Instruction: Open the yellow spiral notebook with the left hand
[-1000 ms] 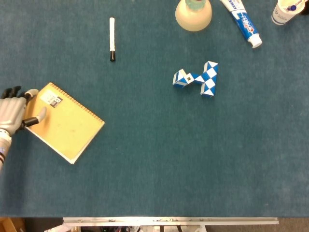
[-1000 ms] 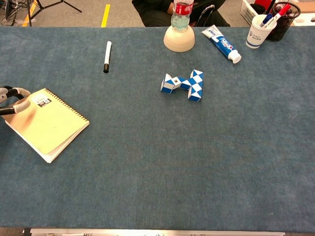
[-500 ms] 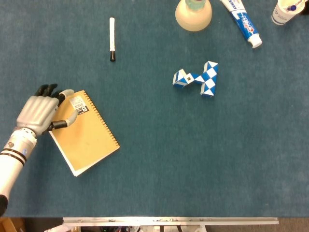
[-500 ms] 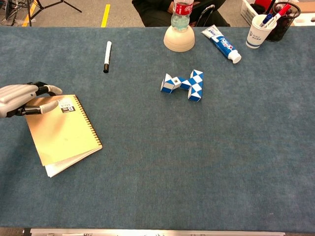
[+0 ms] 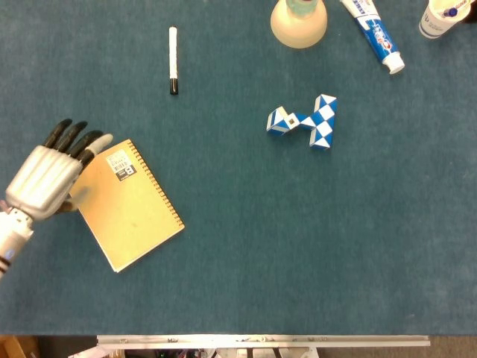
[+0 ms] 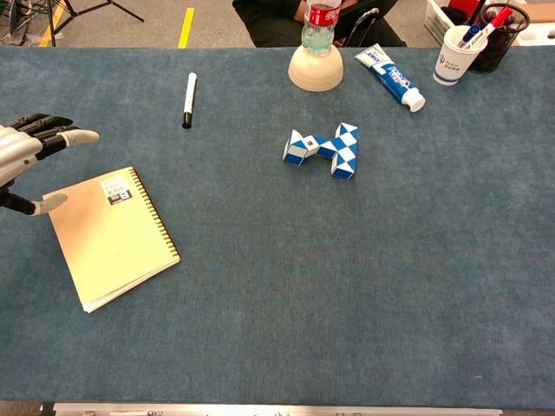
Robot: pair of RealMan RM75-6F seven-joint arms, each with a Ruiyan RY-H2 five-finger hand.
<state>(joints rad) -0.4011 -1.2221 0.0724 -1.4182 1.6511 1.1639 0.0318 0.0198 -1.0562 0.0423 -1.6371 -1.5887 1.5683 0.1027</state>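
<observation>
The yellow spiral notebook (image 5: 130, 204) lies closed and flat on the counter (image 5: 298, 239) at the left — spiral binding along its right edge, a small black-and-white label at its far corner, turned askew.

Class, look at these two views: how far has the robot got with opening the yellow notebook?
Done: the left robot hand has reached the yellow spiral notebook, at its far left corner. In hand: nothing; its fingers are spread, and the chest view shows it raised off the cover. Left: everything that matters, since the notebook lies flat and closed on the table.
</observation>
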